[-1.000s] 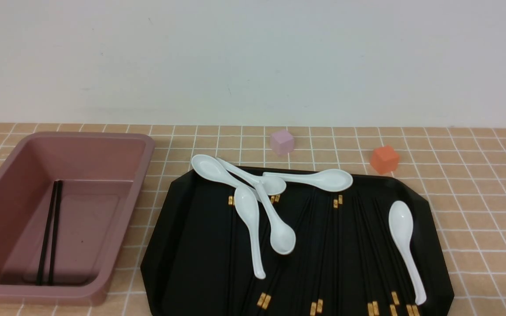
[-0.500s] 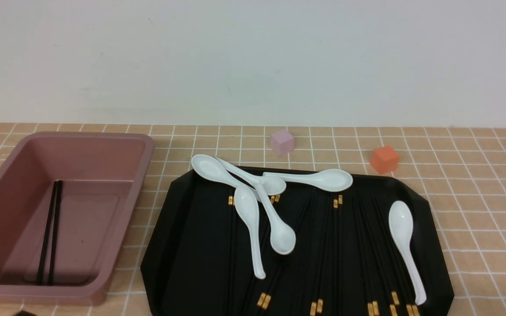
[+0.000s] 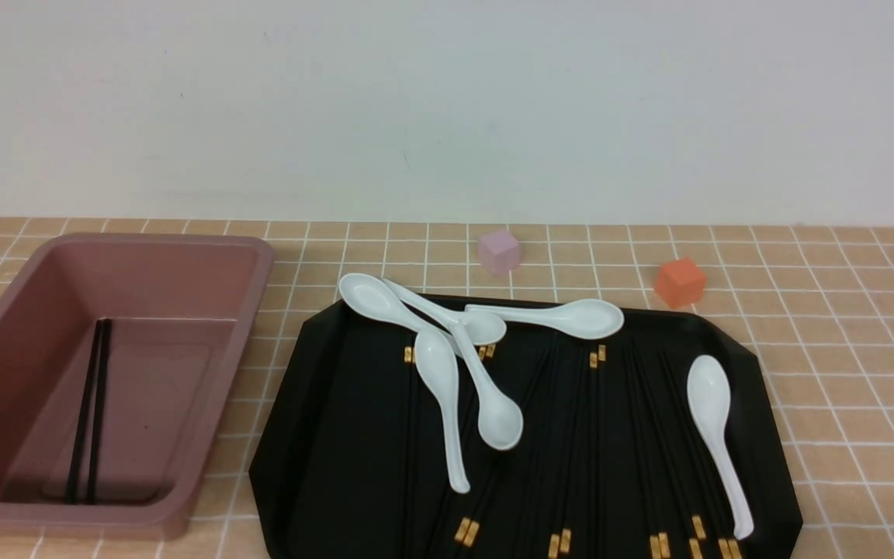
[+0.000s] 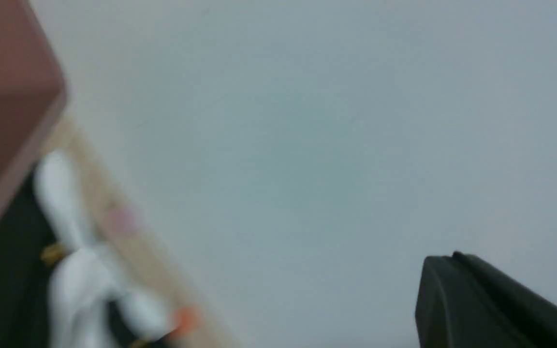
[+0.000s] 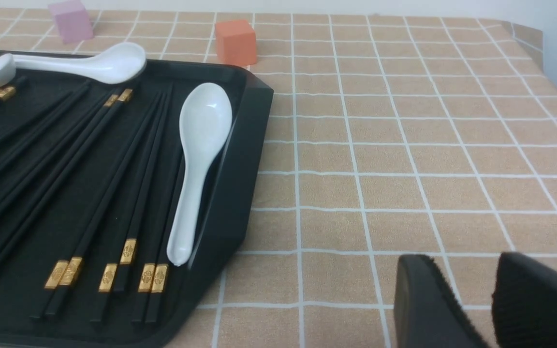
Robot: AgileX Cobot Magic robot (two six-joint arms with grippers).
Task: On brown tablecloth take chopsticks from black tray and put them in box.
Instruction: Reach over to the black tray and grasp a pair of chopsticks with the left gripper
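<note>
Hovering tilted, left end effector (image 4: 455, 256) closed, near box (image 3: 230, 365)

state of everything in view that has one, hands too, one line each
deep dusty-pink plastic box: upright, lidless, two black chopsticks inside
flat black low-rimmed tray: holding gold-banded black chopsticks and white spoons
left hand: shut, empty
right hand: slightly open, empty
tan white-gridded tablecloth: spread flat
</note>
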